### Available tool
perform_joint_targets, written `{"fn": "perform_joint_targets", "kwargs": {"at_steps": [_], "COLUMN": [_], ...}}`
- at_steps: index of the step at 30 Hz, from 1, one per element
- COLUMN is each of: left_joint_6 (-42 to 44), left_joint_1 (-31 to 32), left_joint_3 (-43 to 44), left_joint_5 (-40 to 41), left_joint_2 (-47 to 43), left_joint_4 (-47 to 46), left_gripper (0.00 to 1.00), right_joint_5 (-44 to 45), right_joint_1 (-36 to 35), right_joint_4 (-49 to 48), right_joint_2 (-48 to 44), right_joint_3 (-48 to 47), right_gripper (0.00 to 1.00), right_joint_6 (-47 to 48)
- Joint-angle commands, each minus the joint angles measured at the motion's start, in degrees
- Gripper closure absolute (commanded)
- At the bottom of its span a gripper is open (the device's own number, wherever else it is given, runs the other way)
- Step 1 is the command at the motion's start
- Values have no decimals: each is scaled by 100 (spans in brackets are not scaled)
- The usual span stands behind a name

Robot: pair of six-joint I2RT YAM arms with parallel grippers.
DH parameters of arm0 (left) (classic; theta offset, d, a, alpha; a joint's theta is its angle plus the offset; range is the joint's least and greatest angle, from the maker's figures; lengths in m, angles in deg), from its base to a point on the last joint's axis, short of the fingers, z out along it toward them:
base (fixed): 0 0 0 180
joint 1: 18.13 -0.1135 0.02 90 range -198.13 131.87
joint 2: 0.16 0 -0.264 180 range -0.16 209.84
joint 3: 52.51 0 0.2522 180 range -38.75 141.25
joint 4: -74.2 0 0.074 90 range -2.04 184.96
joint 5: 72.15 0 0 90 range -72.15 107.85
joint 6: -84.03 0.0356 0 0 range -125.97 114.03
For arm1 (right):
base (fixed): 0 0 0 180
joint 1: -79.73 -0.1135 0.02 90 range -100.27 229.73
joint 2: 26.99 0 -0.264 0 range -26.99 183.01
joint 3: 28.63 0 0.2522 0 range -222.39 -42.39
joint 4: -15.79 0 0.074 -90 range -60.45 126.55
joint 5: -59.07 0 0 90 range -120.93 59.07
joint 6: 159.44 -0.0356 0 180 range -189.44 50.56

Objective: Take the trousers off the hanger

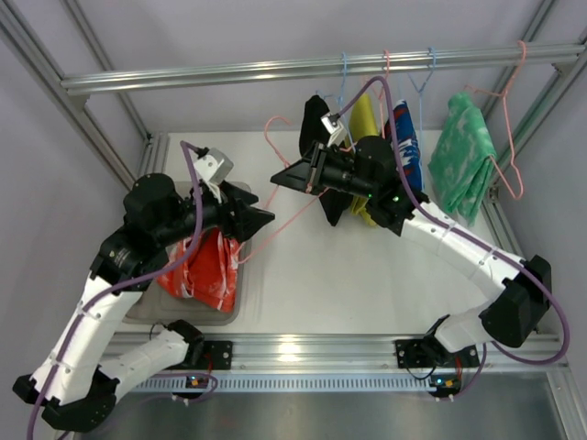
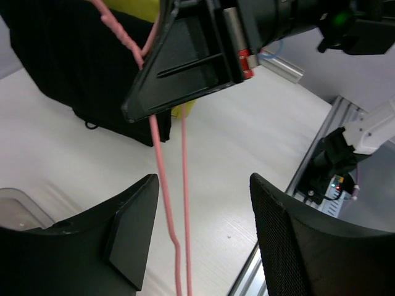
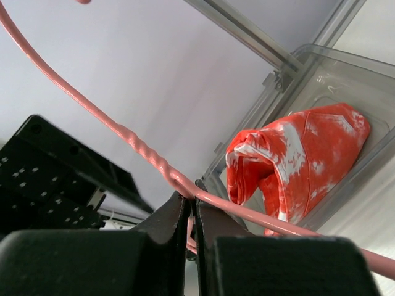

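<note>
The right hand [image 3: 191, 202] is pinched tight on the pale pink wire hanger [image 3: 145, 154], its two fingers meeting on the wire just past the twisted section below the hook. It holds the hanger out over the white table [image 1: 348, 266], below the rail [image 1: 275, 71]. From above, the hook end points toward the back of the table, and the long frame slants down toward the left arm.

The left hand [image 2: 203, 182] stands fairly wide, and nothing is clamped in it. Its wrist camera shows two thin pink wires of the frame running down through the gap between its black fingers [image 2: 133, 228]. The left wire passes close beside the left finger, but I cannot tell whether they touch.

The trousers [image 3: 296, 160], red-orange with white blotches, lie bunched in a clear plastic bin [image 3: 336, 54] at the near left of the table. They sit partly under the left arm and apart from the hanger.

Behind the right hand, a black garment [image 2: 55, 61], a yellow one [image 1: 365, 119] and a blue patterned one [image 1: 406, 137] hang from the rail. Farther right, a green-and-white garment [image 1: 463, 156] hangs on another pink hanger [image 1: 509, 174].
</note>
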Motion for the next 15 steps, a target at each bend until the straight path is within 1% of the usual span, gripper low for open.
{"fn": "perform_joint_targets", "kwargs": {"at_steps": [1, 6, 8, 10, 11, 13, 14, 15], "left_joint_6": [293, 513, 548, 566, 557, 513, 478, 417], "left_joint_1": [-13, -13, -4, -4, -4, -4, -4, -4], "left_joint_3": [52, 183, 210, 236, 228, 175, 105, 61], "left_joint_5": [580, 440, 396, 186, 115, -43, -35, -17], "left_joint_2": [316, 799, 878, 931, 923, 870, 844, 739], "left_joint_4": [168, 458, 467, 388, 362, 291, 204, 177], "left_gripper": [35, 37, 42, 47, 54, 63, 70, 87], "right_joint_5": [-155, -295, -357, -401, -410, -480, -498, -533], "right_joint_1": [-81, -90, -90, -90, -98, -98, -90, -90], "right_joint_4": [-478, -654, -706, -742, -768, -829, -856, -865], "right_joint_2": [-285, -285, -277, -268, -268, -224, -207, -180], "right_joint_3": [-13, -83, -109, -144, -144, -162, -171, -197], "right_gripper": [100, 100, 100, 100, 100, 100, 100, 100], "right_joint_6": [-68, -112, -121, -104, -104, -112, -121, -121]}}
